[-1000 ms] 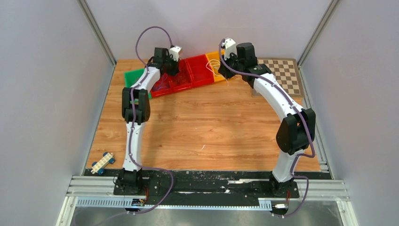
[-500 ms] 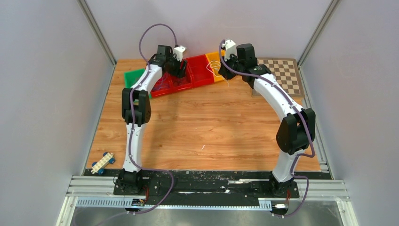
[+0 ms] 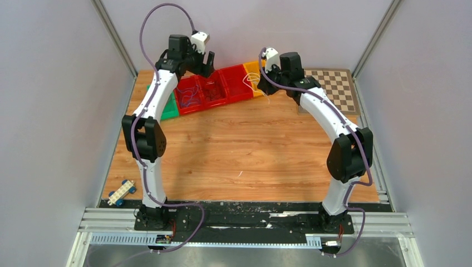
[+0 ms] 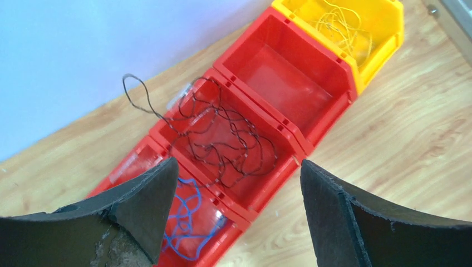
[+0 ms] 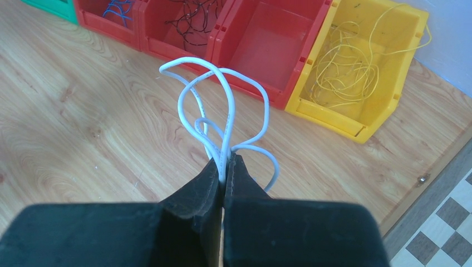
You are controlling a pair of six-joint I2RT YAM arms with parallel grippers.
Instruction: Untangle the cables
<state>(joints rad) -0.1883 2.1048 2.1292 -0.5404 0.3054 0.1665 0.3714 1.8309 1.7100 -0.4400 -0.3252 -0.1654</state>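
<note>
Loops of white cable (image 5: 225,105) stuck out from the right gripper (image 5: 224,167), pinched tight, near the far edge of the tabletop. The left gripper (image 4: 236,169) gaped wide over a red bin (image 4: 261,194) of black cable (image 4: 220,133). The white cable looked light and bendy (maybe slippery), so one loose loop seemed best to grab.

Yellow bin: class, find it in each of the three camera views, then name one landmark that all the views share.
Top external: the yellow bin sits at the far edge, near centre, partly behind the right arm.
Left wrist: top right corner.
Right wrist: upper right, beyond the white cable.
Shared landmark: the empty red bin right beside it.
</note>
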